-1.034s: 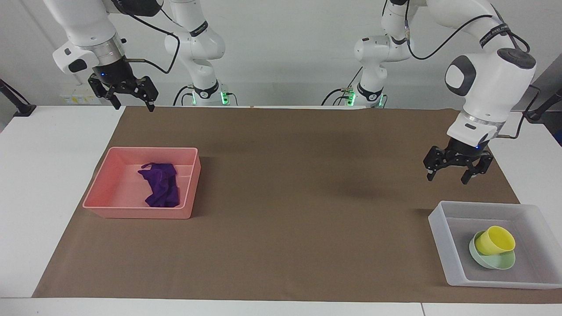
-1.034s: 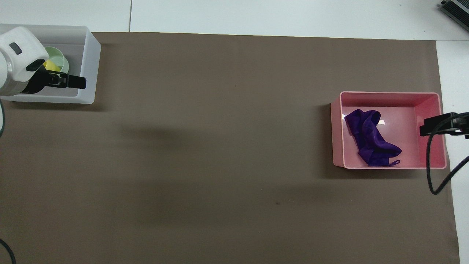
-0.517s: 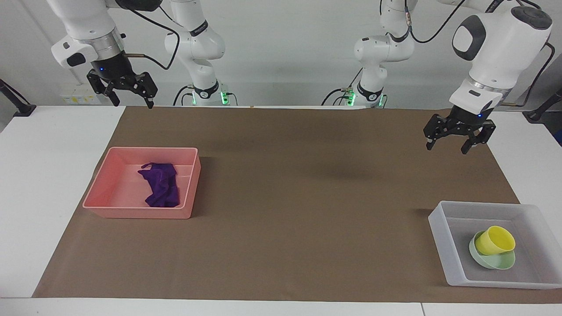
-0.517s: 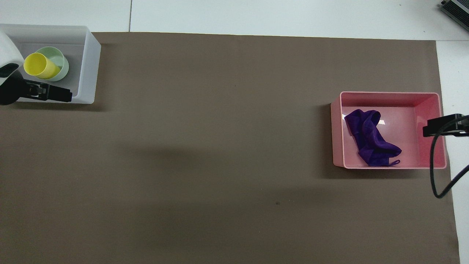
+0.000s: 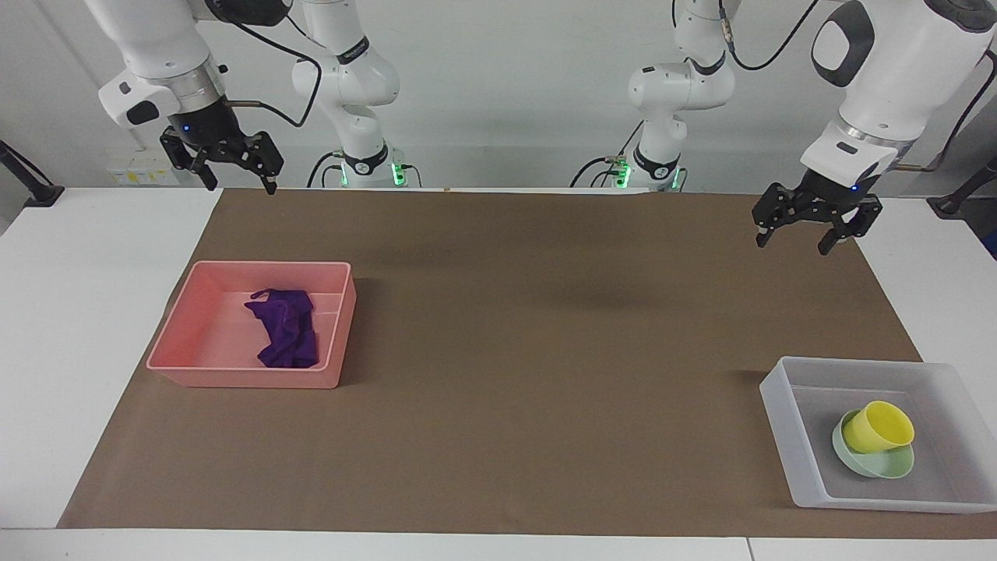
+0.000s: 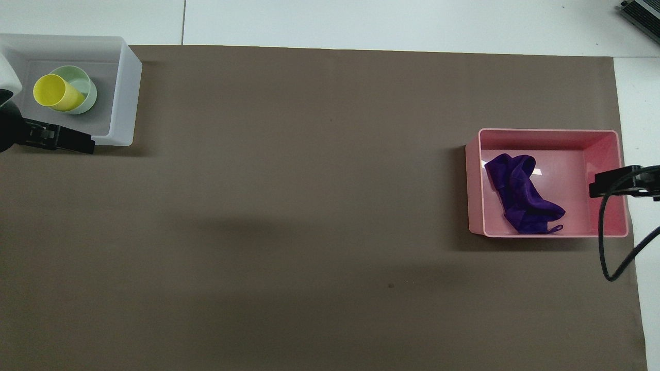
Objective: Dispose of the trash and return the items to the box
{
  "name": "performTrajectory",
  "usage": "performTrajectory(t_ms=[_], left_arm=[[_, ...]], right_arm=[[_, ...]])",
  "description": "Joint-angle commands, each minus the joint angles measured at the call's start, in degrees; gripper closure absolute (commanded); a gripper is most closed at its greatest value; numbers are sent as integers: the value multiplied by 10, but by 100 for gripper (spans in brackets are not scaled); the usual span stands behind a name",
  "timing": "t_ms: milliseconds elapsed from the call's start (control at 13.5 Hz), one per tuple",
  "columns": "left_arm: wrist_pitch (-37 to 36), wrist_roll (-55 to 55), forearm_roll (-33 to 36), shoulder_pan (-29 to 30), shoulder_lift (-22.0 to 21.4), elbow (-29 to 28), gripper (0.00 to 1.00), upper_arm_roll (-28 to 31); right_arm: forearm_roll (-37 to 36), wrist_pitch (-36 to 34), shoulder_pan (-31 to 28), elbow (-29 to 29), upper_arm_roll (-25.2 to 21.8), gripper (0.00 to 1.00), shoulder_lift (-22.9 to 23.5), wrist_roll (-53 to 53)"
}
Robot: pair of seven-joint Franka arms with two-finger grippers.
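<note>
Near robots' end: R gripper [image 5: 231, 164] hung high over the mat [image 5: 545, 351] corner at R arm's end, fingers spread, nothing between them. L gripper [image 5: 806, 228] hung over the mat edge at L arm's end, fingers also spread and empty. It was well above the box and not touching it. In the overhead view it overlapped the box's rim, but the facing view showed clear air between.

Mid-table, toward R arm's end: pink tray [image 5: 241, 378] on the mat, with the purple rag [image 5: 287, 327] crumpled inside on its floor. No part draped over the rim.

Farthest from robots, at L arm's end: box [image 5: 779, 413], grey-white and translucent, sat on the mat. Mint bowl [image 5: 880, 465] lay on its floor. Yellow cup [image 5: 878, 427] sat in the bowl, tilted, mouth facing up and sideways.

Judgement: all three things looked placed, so sorting was prob. done. Step in hand read as clearing both arms to rest.

To do it well:
- Keep both grippers high and pull them toward the bases. No sweep across tray or box.
- Keep L arm's path off the box, since the tilted cup looked lightly seated and a knock to the wall could roll it out of the bowl.
- Fingers can remain apart, as there is nothing to carry.
- Check the R arm's cable doesn't snag the pink tray.
</note>
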Motion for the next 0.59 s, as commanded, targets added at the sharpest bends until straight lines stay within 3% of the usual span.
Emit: performTrajectory(t_ms=[0, 517], left_arm=[[-31, 3, 2, -7, -3, 10, 0, 4], [-68, 2, 2, -41, -35, 7, 0, 13]], right_arm=[[3, 10, -4, -20, 2, 0, -17, 0], [4, 15, -6, -30, 2, 0, -21, -11]])
